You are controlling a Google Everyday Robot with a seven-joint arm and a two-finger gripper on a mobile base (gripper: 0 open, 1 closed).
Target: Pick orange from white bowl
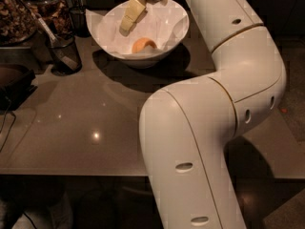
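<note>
The orange (143, 45), small and round, lies inside the white bowl (174, 32) near its front wall, on the white paper lining. The bowl stands at the far side of the grey table (86, 123). My gripper (127, 24) hangs from above over the left part of the bowl, its pale yellow tip inside the rim, up and to the left of the orange and apart from it. It holds nothing that I can see. My white arm (214, 113) fills the right half of the view and hides the table there.
A dark mesh cup (64, 55) with a utensil in it stands left of the bowl. Containers of brown nuts (19, 13) sit at the far left. A dark tray (14, 82) lies at the left edge. The table's front edge runs along the bottom.
</note>
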